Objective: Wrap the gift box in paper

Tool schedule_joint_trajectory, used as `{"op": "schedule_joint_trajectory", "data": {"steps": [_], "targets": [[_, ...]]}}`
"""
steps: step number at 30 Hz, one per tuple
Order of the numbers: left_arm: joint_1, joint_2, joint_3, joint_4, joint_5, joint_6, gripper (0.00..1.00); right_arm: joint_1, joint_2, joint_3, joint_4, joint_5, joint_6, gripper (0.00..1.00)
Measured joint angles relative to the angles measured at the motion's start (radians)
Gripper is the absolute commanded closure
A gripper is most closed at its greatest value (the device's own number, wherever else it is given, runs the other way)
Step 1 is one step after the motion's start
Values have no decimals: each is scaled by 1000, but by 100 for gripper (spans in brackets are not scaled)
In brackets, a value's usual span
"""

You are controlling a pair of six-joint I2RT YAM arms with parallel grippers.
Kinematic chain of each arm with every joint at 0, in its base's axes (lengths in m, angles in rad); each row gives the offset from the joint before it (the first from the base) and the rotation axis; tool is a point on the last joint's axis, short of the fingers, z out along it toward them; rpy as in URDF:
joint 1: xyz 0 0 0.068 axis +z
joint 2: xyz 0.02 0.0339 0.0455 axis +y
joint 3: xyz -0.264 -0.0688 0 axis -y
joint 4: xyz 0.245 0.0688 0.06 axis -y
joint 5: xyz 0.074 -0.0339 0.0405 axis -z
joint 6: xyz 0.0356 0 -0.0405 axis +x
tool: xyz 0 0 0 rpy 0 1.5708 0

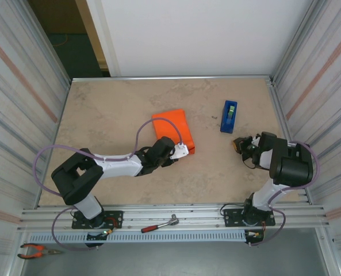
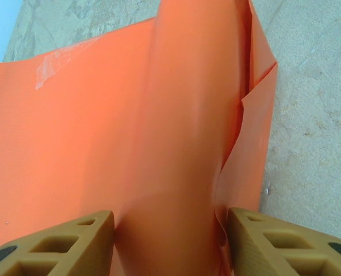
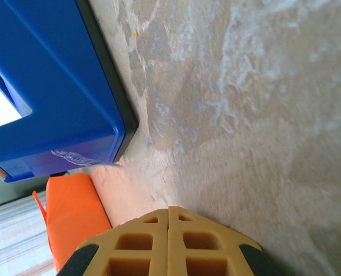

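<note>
The orange paper point(image 1: 169, 127) lies mid-table as a folded bundle. In the left wrist view the paper point(image 2: 101, 144) rises in a long rounded hump, with a strip of clear tape point(image 2: 49, 69) on its flat part. My left gripper point(image 1: 179, 150) sits at the bundle's near right corner. The left gripper point(image 2: 170, 221) has a finger point(image 2: 84, 230) pressed against each side of that hump, and it is half open around the paper. The gift box is hidden under the paper. My right gripper point(image 1: 240, 144) hovers low over bare table, and the right gripper point(image 3: 168, 214) is shut on nothing.
A blue tape dispenser point(image 1: 229, 116) stands just beyond the right gripper, and the tape dispenser point(image 3: 43, 86) looms close in the right wrist view. Metal walls ring the table point(image 1: 112, 109). A red-handled tool point(image 1: 158, 224) lies on the front rail and pliers point(image 1: 35, 250) lie below it.
</note>
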Motion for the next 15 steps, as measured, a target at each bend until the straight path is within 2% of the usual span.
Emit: {"op": "schedule_joint_trajectory", "data": {"steps": [5,15], "targets": [[0,0,0,0,-1,0,48,9,-69,-15,-72,-9,0,100],[0,0,0,1,-1,0,50,166,-499,47,-385,9,-78,100]]}}
